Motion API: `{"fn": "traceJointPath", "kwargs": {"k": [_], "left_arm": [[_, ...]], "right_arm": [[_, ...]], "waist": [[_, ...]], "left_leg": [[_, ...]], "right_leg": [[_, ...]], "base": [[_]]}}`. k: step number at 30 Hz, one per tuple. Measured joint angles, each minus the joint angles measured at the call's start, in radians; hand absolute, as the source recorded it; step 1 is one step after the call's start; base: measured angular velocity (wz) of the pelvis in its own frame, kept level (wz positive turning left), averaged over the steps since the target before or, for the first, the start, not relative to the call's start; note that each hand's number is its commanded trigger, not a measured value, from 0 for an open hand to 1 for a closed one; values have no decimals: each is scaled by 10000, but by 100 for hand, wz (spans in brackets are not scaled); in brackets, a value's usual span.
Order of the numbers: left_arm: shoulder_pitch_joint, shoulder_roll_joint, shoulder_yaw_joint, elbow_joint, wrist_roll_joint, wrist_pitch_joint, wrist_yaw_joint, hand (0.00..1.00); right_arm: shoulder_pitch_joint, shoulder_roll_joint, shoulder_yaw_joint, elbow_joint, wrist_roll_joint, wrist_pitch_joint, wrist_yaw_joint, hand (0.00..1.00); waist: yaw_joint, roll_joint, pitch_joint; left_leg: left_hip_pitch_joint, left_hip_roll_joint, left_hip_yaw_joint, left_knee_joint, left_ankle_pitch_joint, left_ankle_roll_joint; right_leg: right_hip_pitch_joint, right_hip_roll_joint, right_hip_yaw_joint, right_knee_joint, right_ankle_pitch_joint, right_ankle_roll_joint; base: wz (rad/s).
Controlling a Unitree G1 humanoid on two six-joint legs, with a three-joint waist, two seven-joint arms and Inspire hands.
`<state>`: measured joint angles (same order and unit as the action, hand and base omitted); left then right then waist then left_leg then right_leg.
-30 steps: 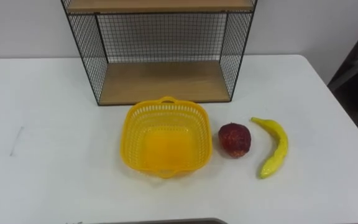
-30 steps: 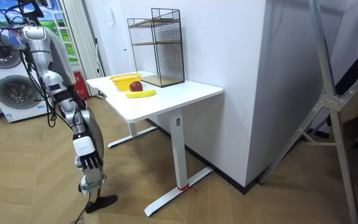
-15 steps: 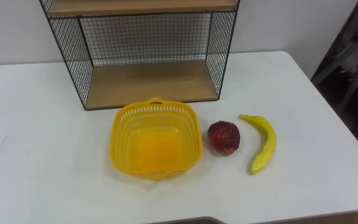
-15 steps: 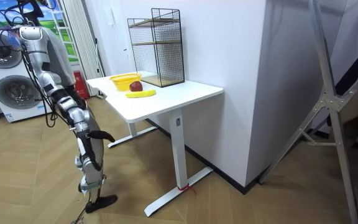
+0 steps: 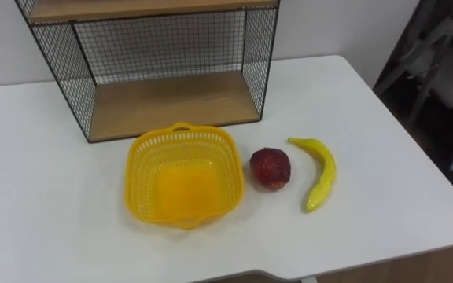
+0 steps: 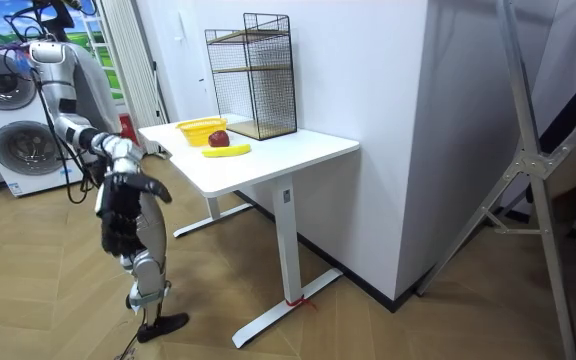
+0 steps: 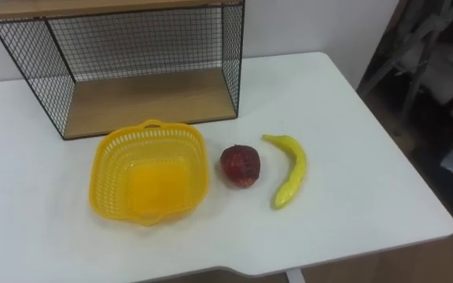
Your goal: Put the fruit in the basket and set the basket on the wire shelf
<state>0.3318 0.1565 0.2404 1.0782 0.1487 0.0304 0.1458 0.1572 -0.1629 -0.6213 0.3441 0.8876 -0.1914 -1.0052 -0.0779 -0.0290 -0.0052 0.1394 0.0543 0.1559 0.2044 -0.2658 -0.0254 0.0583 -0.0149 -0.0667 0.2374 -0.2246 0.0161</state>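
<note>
Basket [image 5: 181, 179]: one, empty, on the tabletop [image 5: 46, 228] just near the wire shelf [image 5: 171, 98]; probably light, stiff plastic, best lifted by a rim handle.
Red fruit [image 5: 270, 167]: one, just right of the basket; round, may roll, so cup it.
Banana [image 5: 319, 173]: one, farthest right; take it mid-length.
Right hand [image 6: 118, 212]: low, short of the tabletop; cannot tell how its fingers are set.

Open table [image 5: 368, 110] flanks the basket [image 5: 136, 185]; wire shelf [image 5: 258, 63] blocks behind.

Silver-grey torso, silver-grey arm segments, blk cables at shoulders.
</note>
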Motion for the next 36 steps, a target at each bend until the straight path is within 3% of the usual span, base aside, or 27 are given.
{"fn": "traceJointPath", "kwargs": {"k": [5, 7, 12, 16, 20, 26, 31, 36], "left_arm": [[-77, -4, -166, 27, -10, -142, -9, 0], [-83, 9, -509, 25, 17, -145, -10, 0], [-257, 78, -905, 66, 33, -308, -51, 0], [-258, 97, -1117, 222, 31, -301, -146, 0], [-270, 106, -1442, 234, -18, -283, -305, 0], [-293, 114, -1450, 76, 153, -282, -515, 0], [-246, 138, -1438, -108, 218, -195, -754, 0], [-113, 144, -1455, -422, 228, -57, -921, 0]], "right_arm": [[-48, -364, 150, -1784, -2561, -207, -662, 0], [-58, -627, 628, -2648, -3735, -221, -713, 0], [-163, -751, 1650, -3448, -5430, -381, -356, 0], [-161, -764, 2547, -3649, -6144, -346, 875, 0], [-185, -809, 3324, -3774, -6143, -195, 2225, 0], [-368, -969, 4588, -3302, -6222, 227, 4899, 0], [-382, -971, 5057, -2949, -6301, 640, 6603, 0], [-392, -969, 5414, -2882, -6959, 818, 7578, 0]], "waist": [[31, 3, 9], [95, 21, 19], [445, -29, 47], [667, -87, 60], [802, 10, 80], [858, 21, 198], [976, -78, 166], [1171, -243, 45]], "left_leg": [[-290, -9, -46, 9, 32, 37], [-273, -8, 30, -9, 32, 37], [-276, 6, 75, -21, 32, 36], [-272, 6, 76, -67, 32, 37], [-252, 13, 68, -73, 32, 37], [-144, 34, -71, -78, 32, 37], [-270, 25, -210, -7, 32, 37], [-246, 25, -248, 2, 33, 37]], "right_leg": [[-255, -1, -27, -3, 80, 2], [-294, 4, 26, 1, 82, 0], [-353, 33, 111, 21, 118, -10], [-365, 32, 103, 6, 127, -8], [-318, 33, 82, -15, 144, -16], [53, 22, -147, -249, 265, -18], [72, 8, -267, -355, 295, -12], [104, 4, -315, -359, 296, -13]], "base": [[0], [-8], [-5], [0], [0], [8], [9], [1]]}}
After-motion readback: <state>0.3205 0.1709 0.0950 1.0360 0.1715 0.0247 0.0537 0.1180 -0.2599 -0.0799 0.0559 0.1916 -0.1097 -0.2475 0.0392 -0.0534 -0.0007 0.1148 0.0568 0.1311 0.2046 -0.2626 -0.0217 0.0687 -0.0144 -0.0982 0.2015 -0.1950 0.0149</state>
